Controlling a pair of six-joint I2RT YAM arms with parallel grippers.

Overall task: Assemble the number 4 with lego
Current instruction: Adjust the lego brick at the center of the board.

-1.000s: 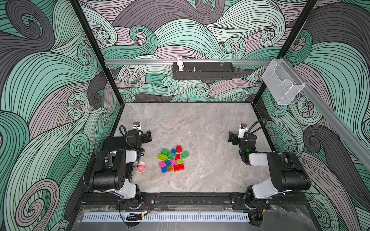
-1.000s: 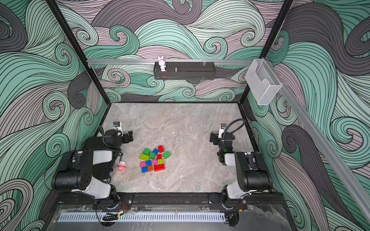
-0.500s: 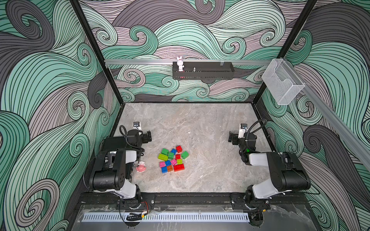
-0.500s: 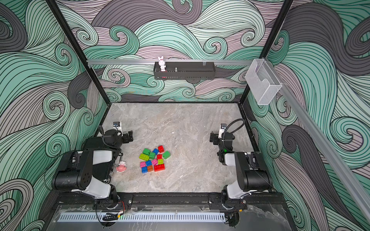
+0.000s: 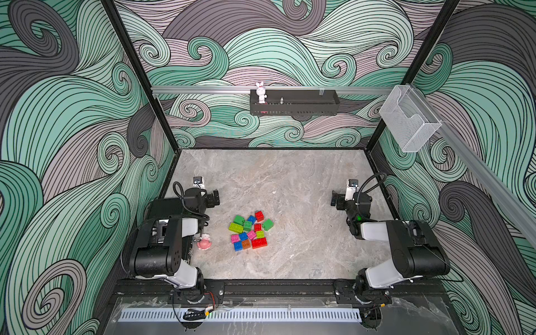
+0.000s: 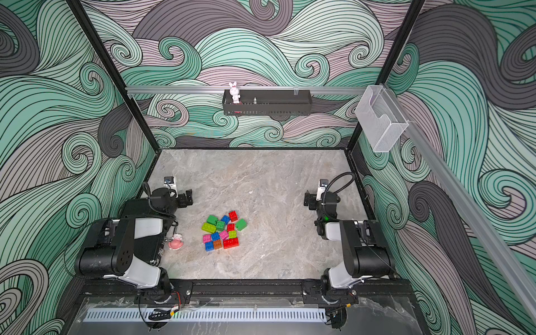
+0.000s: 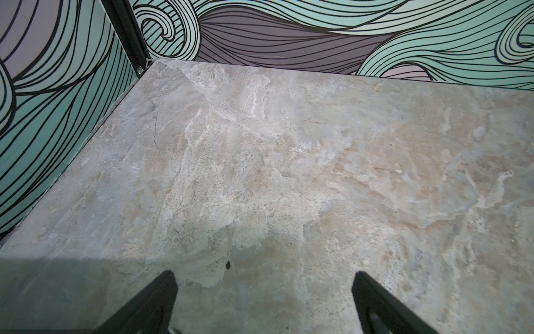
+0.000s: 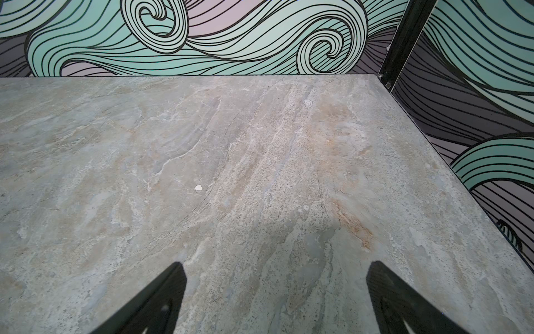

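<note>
The lego (image 5: 251,232) lies clustered on the tabletop (image 5: 275,174) between the arms, nearer the left one. The left claw (image 7: 263,274) and the right claw (image 8: 276,264) both stand spread wide, holding nothing, apart from it.

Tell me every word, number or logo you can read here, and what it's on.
None can be read in any view.
The lego bricks show only studs.
The black wall shelf and the clear plastic holder show no legible print; anything on them is too small to tell.
</note>
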